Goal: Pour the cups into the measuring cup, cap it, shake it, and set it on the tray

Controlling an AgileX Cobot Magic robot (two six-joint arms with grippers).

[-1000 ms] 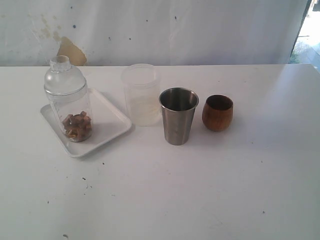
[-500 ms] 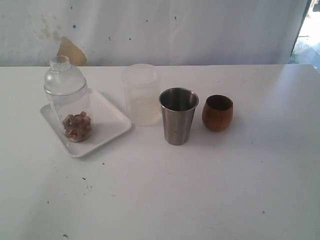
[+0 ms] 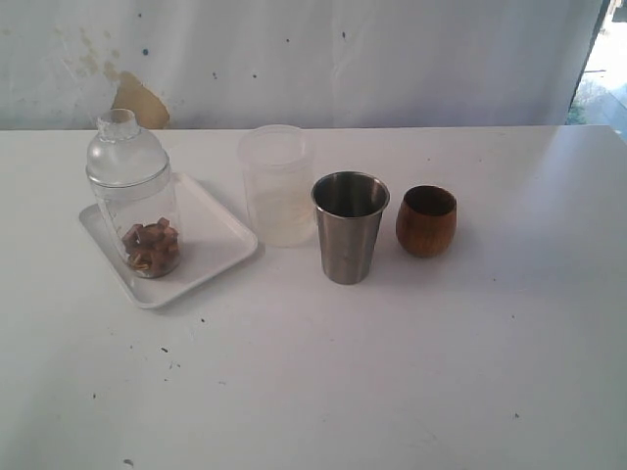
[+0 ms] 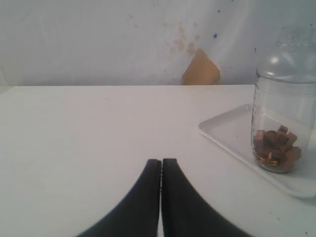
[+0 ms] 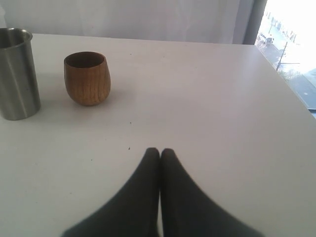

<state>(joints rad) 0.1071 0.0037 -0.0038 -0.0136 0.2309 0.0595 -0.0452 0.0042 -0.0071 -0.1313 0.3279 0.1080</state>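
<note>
Progress: by the look of it the task is at or very near its end; pouring, capping and setting down all appear done, and shaking cannot be judged from a resting scene.
Measuring cup (image 3: 132, 201): stands upright on the tray (image 3: 220, 235), towards its front left part, with the domed cap (image 3: 125, 152) seated on top.
Contents: a small heap of brown chunks (image 3: 150, 247) lies at the bottom of the measuring cup, which suggests that the cups have been emptied into it.
Steel cup (image 3: 350, 227): upright on the table (image 3: 392, 372), to the right of the tray and apart from it; its bottom is too dark to show if anything is left.
Wooden cup (image 3: 426, 221): upright just right of the steel cup, not touching it; its inside is in shadow too.
Left gripper (image 4: 161, 161): fingers pressed together, holding nothing, over bare table, well apart from the tray.
Right gripper (image 5: 160, 150): fingers pressed together, holding nothing, clear of both cups.
Left to do: nothing obvious, unless some residue sits unseen in a cup.
Count, cups: two, one steel and one wooden.
Count, others: one measuring cup, one cap, one tray, one frosted cylinder (image 3: 278, 186) behind the steel cup, two grippers.
Count, chunks: too jumbled to number.
</note>
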